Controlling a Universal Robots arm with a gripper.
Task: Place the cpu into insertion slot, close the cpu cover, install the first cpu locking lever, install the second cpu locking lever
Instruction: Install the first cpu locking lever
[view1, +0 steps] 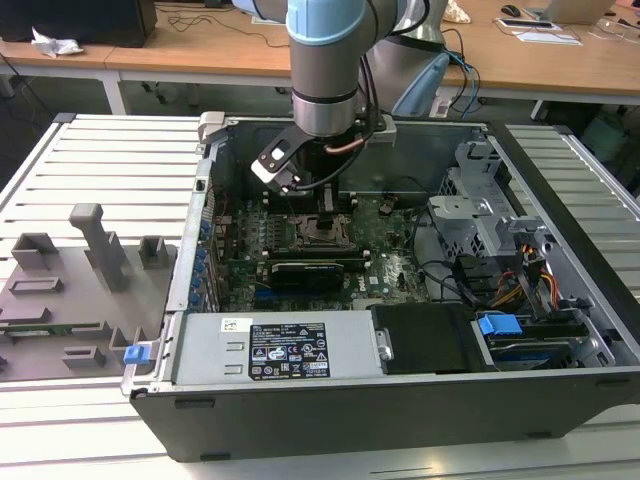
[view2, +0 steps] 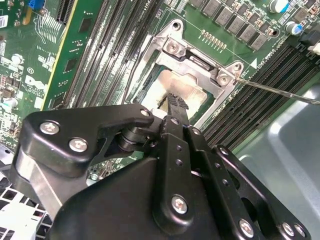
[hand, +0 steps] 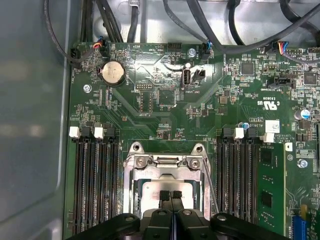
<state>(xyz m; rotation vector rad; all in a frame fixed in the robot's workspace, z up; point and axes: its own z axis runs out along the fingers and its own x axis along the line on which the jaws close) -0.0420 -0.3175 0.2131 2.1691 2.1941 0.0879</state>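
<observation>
On the bench (view1: 100, 150), an open computer case (view1: 400, 400). Beside it, on the exterior view's left, a jig plate (view1: 60, 290). Flat inside the case, the motherboard (view1: 390, 270). At mid-board, the insertion slot (view1: 318, 240), the cpu (hand: 150, 192) in it, cpu cover (hand: 165, 171) framing it. On both flanks, memory slots (hand: 95, 190). Directly over the cpu, the tool (hand: 170, 195).

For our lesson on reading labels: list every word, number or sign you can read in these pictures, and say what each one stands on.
No text here can be read with certainty.
Label plate on the grey box: rows of print and signs, too small to read.
White sticker beside that plate: too small to read.
Circuit board in the first wrist view: white lettering, too small to read.
</observation>
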